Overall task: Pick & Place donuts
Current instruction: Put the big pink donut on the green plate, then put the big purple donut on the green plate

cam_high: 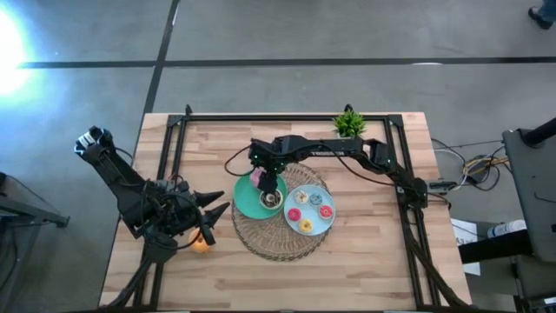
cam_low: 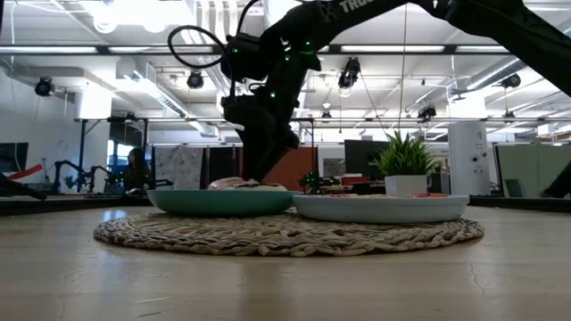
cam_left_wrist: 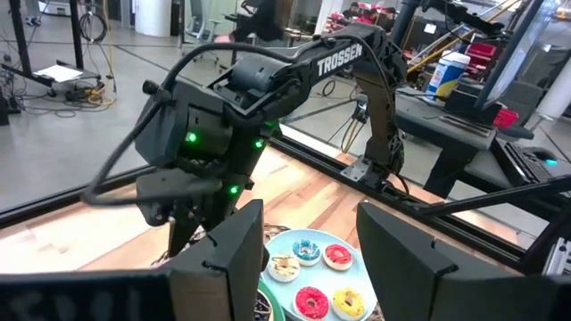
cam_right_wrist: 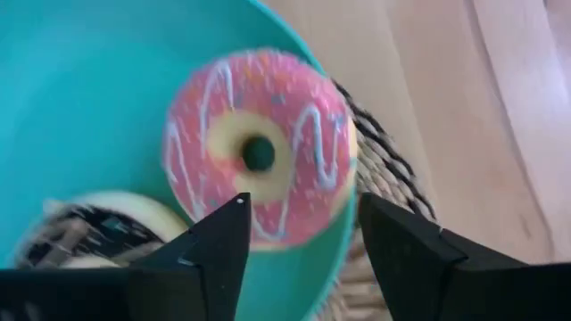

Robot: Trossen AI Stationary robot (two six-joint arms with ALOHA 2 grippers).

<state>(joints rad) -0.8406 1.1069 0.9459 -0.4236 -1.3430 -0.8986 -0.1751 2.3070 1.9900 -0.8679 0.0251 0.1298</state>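
Item: pink donut (cam_right_wrist: 260, 147), lying flat in the green plate (cam_high: 246, 203) on the woven mat (cam_high: 261, 243), near the plate's rim.

Right gripper (cam_right_wrist: 299, 227): I have it hovering right over that donut, fingers spread and empty, the ring just ahead of the tips.

Left gripper (cam_left_wrist: 308, 245): parked well off at the table's left, fingers apart, holding nothing.

Small donuts (cam_high: 306, 211): on the blue plate (cam_high: 328, 224).

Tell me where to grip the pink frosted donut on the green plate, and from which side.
Come from above. The pink donut lies flat, frosting up, near the green plate's rim, so pinch across the ring: one finger in the center hole, one outside. The right gripper is open right above it. The side toward the plate's middle looks less crowded than the rim.
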